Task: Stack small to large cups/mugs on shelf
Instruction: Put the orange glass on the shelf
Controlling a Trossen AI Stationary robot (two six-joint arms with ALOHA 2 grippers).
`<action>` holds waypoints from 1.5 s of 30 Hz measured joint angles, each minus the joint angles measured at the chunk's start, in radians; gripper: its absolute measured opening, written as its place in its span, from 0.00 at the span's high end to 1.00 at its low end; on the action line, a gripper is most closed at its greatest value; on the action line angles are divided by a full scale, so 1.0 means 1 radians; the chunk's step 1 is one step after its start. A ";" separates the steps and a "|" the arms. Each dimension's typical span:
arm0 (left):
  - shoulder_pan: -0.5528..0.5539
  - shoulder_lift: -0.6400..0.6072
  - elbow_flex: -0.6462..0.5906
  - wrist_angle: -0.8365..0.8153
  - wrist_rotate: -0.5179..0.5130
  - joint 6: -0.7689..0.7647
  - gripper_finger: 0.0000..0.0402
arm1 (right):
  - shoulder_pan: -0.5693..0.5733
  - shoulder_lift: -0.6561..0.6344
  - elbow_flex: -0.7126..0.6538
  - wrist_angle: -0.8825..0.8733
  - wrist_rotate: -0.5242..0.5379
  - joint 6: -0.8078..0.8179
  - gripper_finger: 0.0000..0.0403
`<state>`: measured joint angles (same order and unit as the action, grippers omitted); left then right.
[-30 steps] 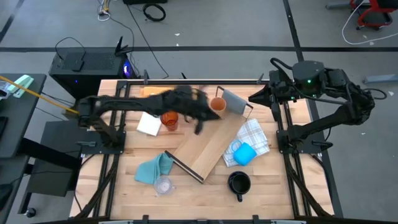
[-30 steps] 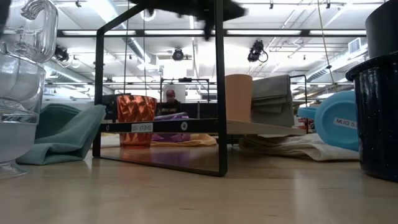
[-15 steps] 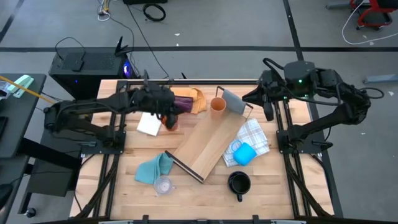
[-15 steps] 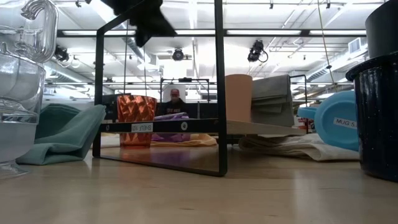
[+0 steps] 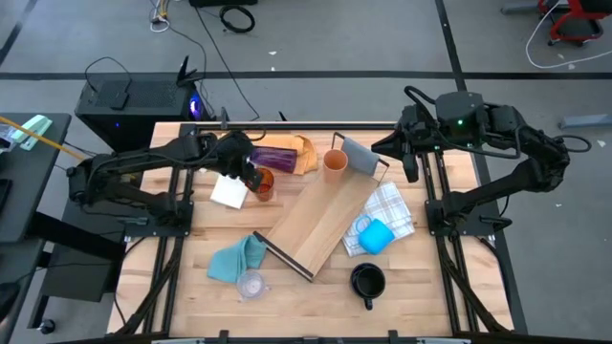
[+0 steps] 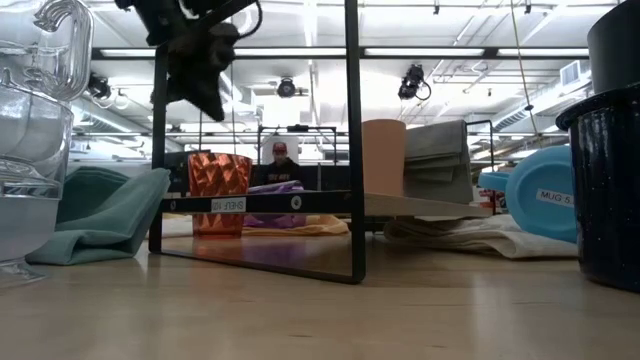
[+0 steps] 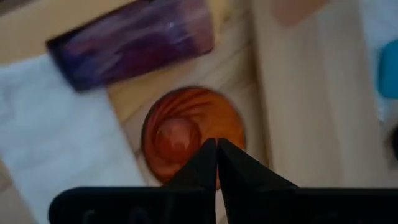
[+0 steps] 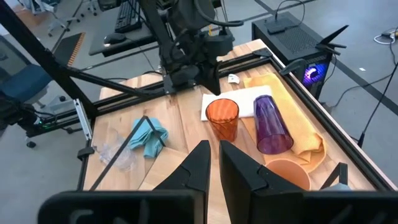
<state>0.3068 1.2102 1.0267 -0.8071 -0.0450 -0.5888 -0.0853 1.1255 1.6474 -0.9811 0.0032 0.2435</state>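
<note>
My left gripper (image 5: pixel 251 175) is shut and hangs just above the upright amber cup (image 5: pixel 262 184), clear of its rim in the low view (image 6: pixel 205 95). The cup's mouth shows below the fingertips in the left wrist view (image 7: pixel 193 134). The purple tumbler (image 5: pixel 277 155) lies on its side on the orange cloth. The tan cup (image 5: pixel 334 161) stands upright on the shelf board (image 5: pixel 320 225), near its far end. The light blue mug (image 5: pixel 375 235) lies on its side on the checked cloth. The dark mug (image 5: pixel 367 281) and the clear cups (image 5: pixel 251 284) stand near the front. My right gripper (image 8: pixel 214 149) waits slightly open at the far right.
The shelf lies slantwise across the table's middle, a grey cloth at the far end and a black end frame (image 6: pixel 350 140) at the near end. A teal cloth (image 5: pixel 236 258) and a white napkin (image 5: pixel 229 191) lie on the left. A person shows beyond the table (image 6: pixel 278 160).
My left gripper has swung from over the shelf's far end toward the table's left, then come down over the amber cup. Nothing on the table has moved.
</note>
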 joint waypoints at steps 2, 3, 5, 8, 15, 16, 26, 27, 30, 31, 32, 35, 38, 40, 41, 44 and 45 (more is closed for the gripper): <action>0.010 0.000 0.000 -0.036 0.003 -0.007 0.97 | 0.000 0.000 0.000 0.005 0.000 0.000 0.90; 0.015 0.002 0.000 -0.051 0.004 -0.007 0.97 | 0.000 0.000 0.000 0.004 0.000 0.000 0.90; 0.022 0.020 0.000 -0.083 0.004 -0.005 0.97 | 0.000 0.000 0.000 0.004 0.000 0.000 0.90; 0.030 0.044 0.000 -0.111 0.015 0.002 0.93 | 0.000 0.000 0.000 0.004 -0.003 0.000 0.90; 0.051 0.118 0.000 -0.111 0.036 0.001 0.76 | 0.003 0.000 0.000 0.005 -0.004 0.004 0.90; 0.055 0.125 0.000 -0.108 0.034 -0.001 0.73 | 0.003 0.000 0.000 0.005 -0.004 0.008 0.90; 0.103 0.140 0.001 -0.103 0.033 0.023 0.59 | 0.003 0.000 0.000 0.004 -0.007 0.020 0.90; 0.107 0.140 0.001 -0.103 0.034 0.029 0.58 | 0.003 0.000 0.000 0.004 -0.007 0.020 0.90; 0.117 0.146 0.001 -0.101 0.035 0.043 0.57 | 0.003 0.000 0.000 0.004 -0.007 0.019 0.90; 0.123 0.149 0.001 -0.103 0.035 0.046 0.57 | 0.003 0.000 0.000 0.004 -0.007 0.019 0.90; 0.128 0.151 0.001 -0.104 0.034 0.052 0.57 | 0.003 0.000 0.000 0.004 -0.007 0.019 0.90; 0.131 0.168 0.001 -0.098 0.033 0.058 0.57 | 0.003 0.000 0.000 0.004 -0.006 0.018 0.90; 0.134 0.183 0.001 -0.095 0.039 0.070 0.57 | 0.003 0.000 0.000 0.004 -0.006 0.018 0.90; 0.134 0.196 0.001 -0.092 0.042 0.076 0.57 | 0.003 0.000 0.000 0.004 -0.006 0.018 0.90; 0.135 0.202 0.001 -0.086 0.042 0.077 0.57 | 0.003 0.000 0.000 0.004 -0.006 0.017 0.90; 0.135 0.210 0.001 -0.082 0.042 0.083 0.58 | 0.003 0.000 0.000 0.004 -0.006 0.016 0.90; 0.135 0.213 0.001 -0.079 0.042 0.085 0.58 | 0.003 0.000 0.000 0.004 -0.005 0.016 0.90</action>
<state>0.4416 1.4231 1.0275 -0.8860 -0.0032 -0.5037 -0.0822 1.1255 1.6474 -0.9771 -0.0022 0.2596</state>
